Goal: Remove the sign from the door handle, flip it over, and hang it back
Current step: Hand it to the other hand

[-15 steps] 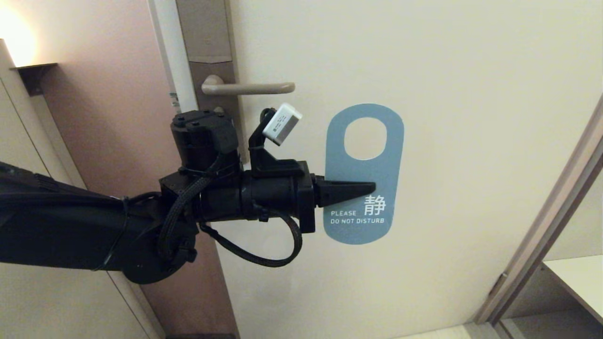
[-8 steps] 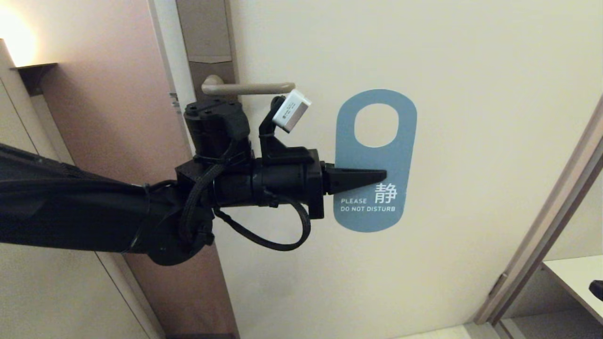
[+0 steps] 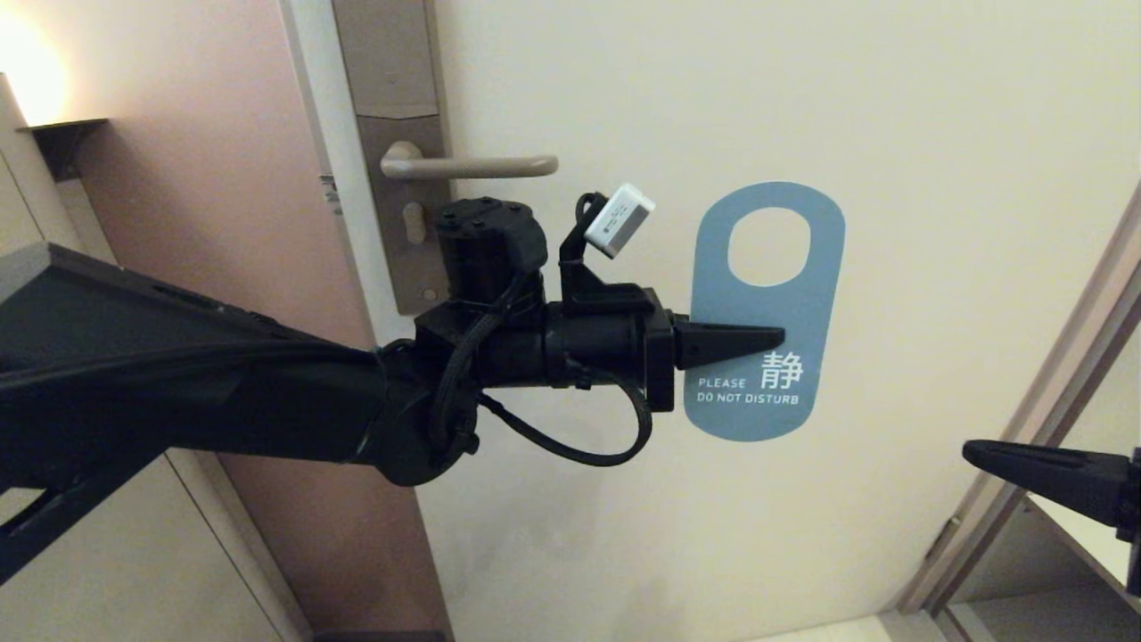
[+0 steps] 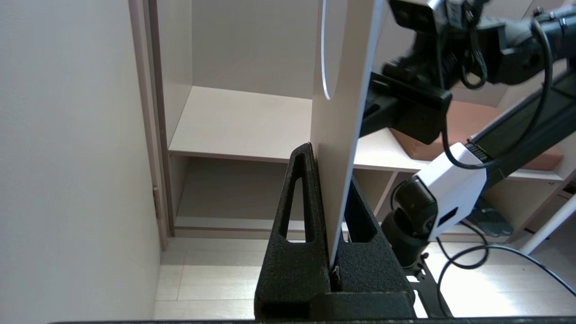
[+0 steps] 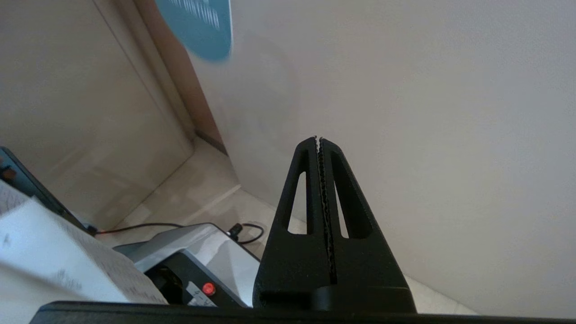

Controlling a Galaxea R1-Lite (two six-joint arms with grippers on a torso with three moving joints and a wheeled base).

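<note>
The sign (image 3: 775, 267) hangs upright in the air before the door, its blue "DO NOT DISTURB" face toward my head camera. My left gripper (image 3: 774, 338) is shut on it from the left, just below its oval hole. The left wrist view shows the sign (image 4: 337, 148) edge-on between the black fingers (image 4: 301, 211). The door handle (image 3: 472, 166) is bare, up and to the left of the sign, on its tall backplate (image 3: 392, 134). My right gripper (image 3: 976, 453) reaches in from the lower right, shut and empty, to the right of the sign's lower end. In the right wrist view the sign's lower end (image 5: 198, 27) shows far above that gripper (image 5: 318, 139).
The pale door (image 3: 891, 107) fills the view behind the sign. The door frame (image 3: 1052, 410) runs diagonally at the right, with open shelves (image 4: 243, 121) beyond. A wall lamp (image 3: 27, 80) glows at the far left. The robot's base (image 5: 180, 265) and cable lie on the floor.
My left gripper has carried the sign to the right, away from the door handle. The right gripper has come into the head view at the lower right.
</note>
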